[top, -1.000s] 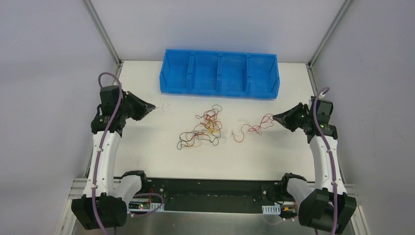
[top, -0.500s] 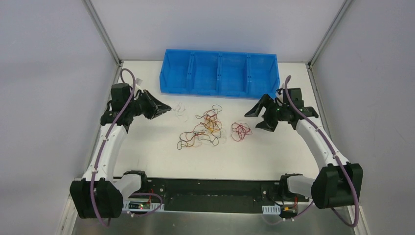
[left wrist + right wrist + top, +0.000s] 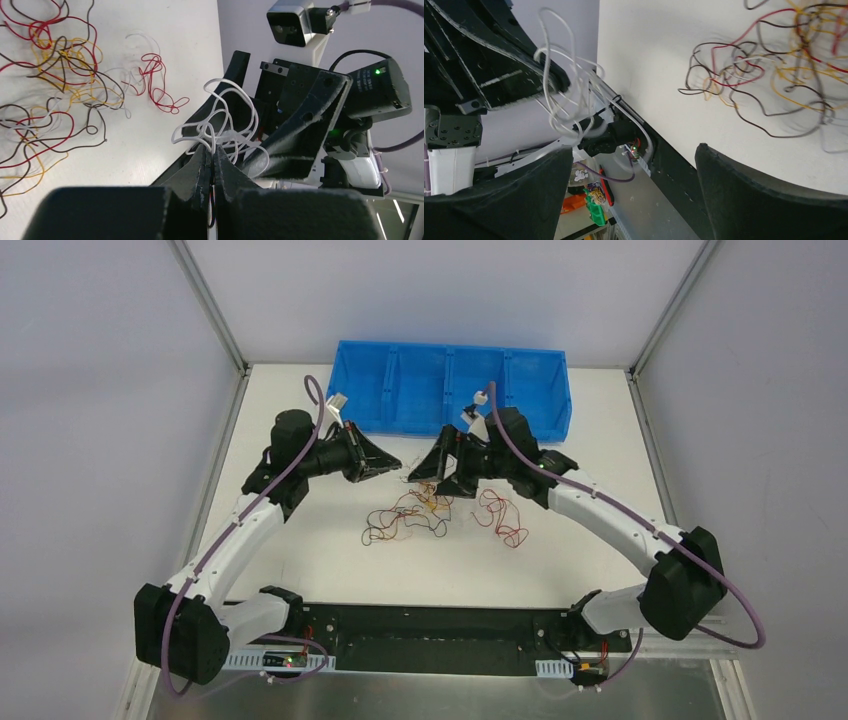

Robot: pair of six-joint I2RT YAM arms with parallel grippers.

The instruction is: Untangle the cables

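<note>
Left pincer (image 3: 210,155) clamped on a looped white cable (image 3: 226,117), held off the worktop (image 3: 300,540) at frame centre, just below the blue bin (image 3: 450,390). Right pincer (image 3: 428,478) has its jaws apart, facing the left one, tips near. Both arms have moved in from the frame sides. Red-black-orange tangle (image 3: 408,515) lies below them. The red strand (image 3: 502,517), released since a second ago, lies just right of it.
</note>
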